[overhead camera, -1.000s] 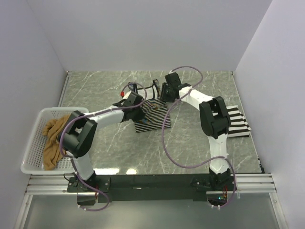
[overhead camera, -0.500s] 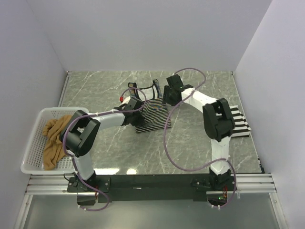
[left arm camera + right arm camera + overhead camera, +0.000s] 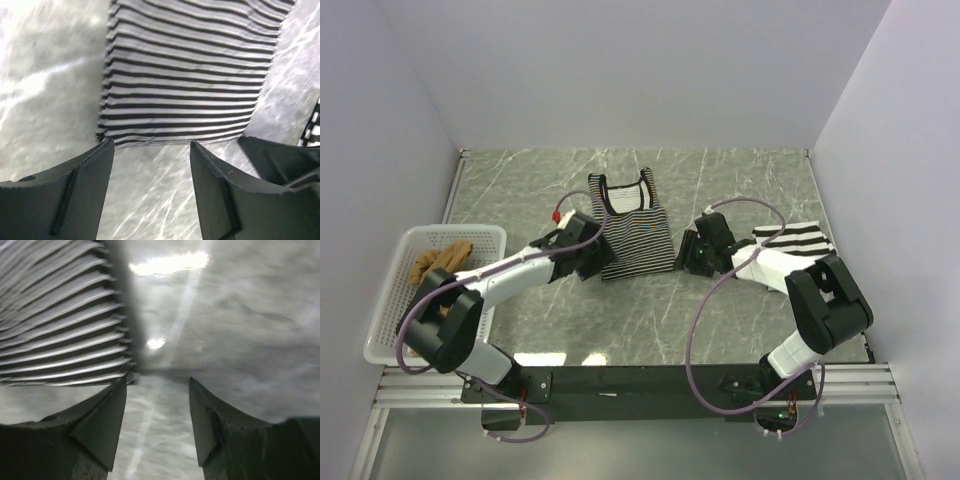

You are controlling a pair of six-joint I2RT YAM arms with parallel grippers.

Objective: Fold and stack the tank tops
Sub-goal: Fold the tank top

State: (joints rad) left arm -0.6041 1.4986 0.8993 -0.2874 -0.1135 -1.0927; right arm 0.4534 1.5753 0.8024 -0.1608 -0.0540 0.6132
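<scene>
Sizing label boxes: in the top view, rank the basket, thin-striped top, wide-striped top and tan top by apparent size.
1. basket
2. thin-striped top
3. wide-striped top and tan top: alike, both partly hidden, so unranked.

Nothing to read at this moment: no letters, numbers, brand marks or signs come through in any view. The thin-striped tank top (image 3: 635, 238) carries only its stripes, the white basket (image 3: 386, 300) shows bare mesh, and the marbled surface (image 3: 620, 315) has veining but no print. Both wrist views are too blurred to show fine markings.
</scene>
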